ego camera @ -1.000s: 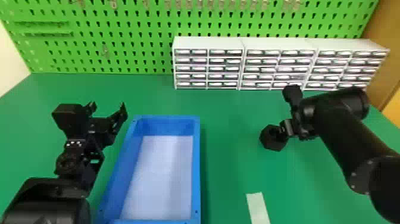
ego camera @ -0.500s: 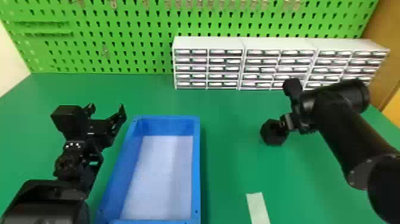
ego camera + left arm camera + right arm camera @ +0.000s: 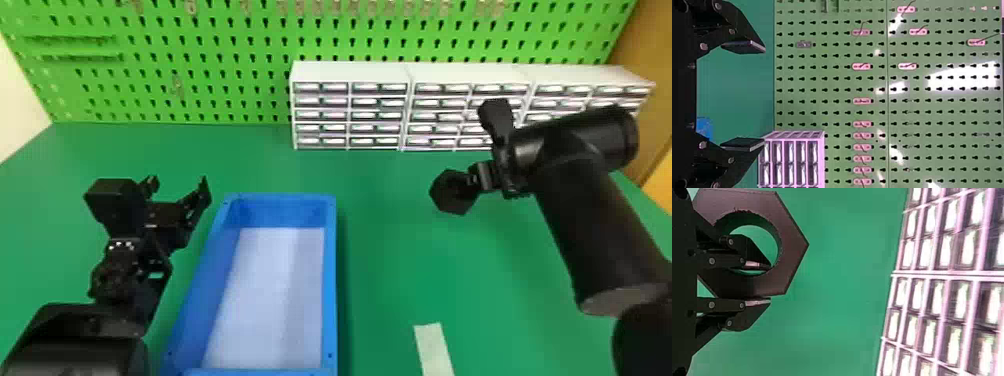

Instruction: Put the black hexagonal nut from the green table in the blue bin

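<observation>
The right hand (image 3: 470,182) grips the black hexagonal nut (image 3: 446,201) over the green surface (image 3: 390,260), to the right of the blue bin (image 3: 330,280), one finger (image 3: 759,264) inside its hole, one outside, while the left hand (image 3: 178,184) is spread wide near the bin's left side.

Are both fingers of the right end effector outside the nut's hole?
No: the right end effector has one finger inside the nut, the other along its outer side.
</observation>
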Controlling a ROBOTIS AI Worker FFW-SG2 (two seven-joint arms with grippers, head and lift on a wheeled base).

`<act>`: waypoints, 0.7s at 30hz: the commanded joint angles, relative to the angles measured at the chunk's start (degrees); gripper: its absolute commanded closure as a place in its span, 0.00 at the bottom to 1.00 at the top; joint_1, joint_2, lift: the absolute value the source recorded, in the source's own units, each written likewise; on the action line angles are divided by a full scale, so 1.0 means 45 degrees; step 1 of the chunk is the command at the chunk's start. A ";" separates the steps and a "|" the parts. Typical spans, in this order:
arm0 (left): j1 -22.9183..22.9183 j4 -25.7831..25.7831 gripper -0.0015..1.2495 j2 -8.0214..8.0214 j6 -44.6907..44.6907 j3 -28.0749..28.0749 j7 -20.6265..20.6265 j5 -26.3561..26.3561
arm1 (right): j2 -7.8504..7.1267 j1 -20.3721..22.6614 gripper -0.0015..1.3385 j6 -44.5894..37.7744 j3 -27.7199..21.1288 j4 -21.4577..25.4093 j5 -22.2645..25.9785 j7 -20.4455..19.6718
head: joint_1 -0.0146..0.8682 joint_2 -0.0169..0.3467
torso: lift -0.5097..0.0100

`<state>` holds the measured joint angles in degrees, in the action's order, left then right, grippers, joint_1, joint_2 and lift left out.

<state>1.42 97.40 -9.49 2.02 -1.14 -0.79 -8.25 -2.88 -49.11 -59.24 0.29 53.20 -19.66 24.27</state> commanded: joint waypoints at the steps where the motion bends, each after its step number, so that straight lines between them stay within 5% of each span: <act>1: 0.0016 0.0016 0.34 0.0000 0.0000 -0.0020 0.0000 -0.0002 | -0.0043 0.0387 0.78 -0.0253 0.0092 0.1284 0.0502 -0.0002 | 0.79 0.19 | 0.79; 21: 0.0055 0.0074 0.34 0.0000 0.0000 -0.0118 0.0000 -0.0002 | 0.0015 0.2047 0.78 -0.0683 0.0561 0.5972 0.2358 -0.0002 | 0.79 0.19 | 0.79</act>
<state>1.67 97.72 -9.49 2.02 -1.61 -0.79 -8.26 -2.83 -41.16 -62.13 2.24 76.60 -10.31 24.26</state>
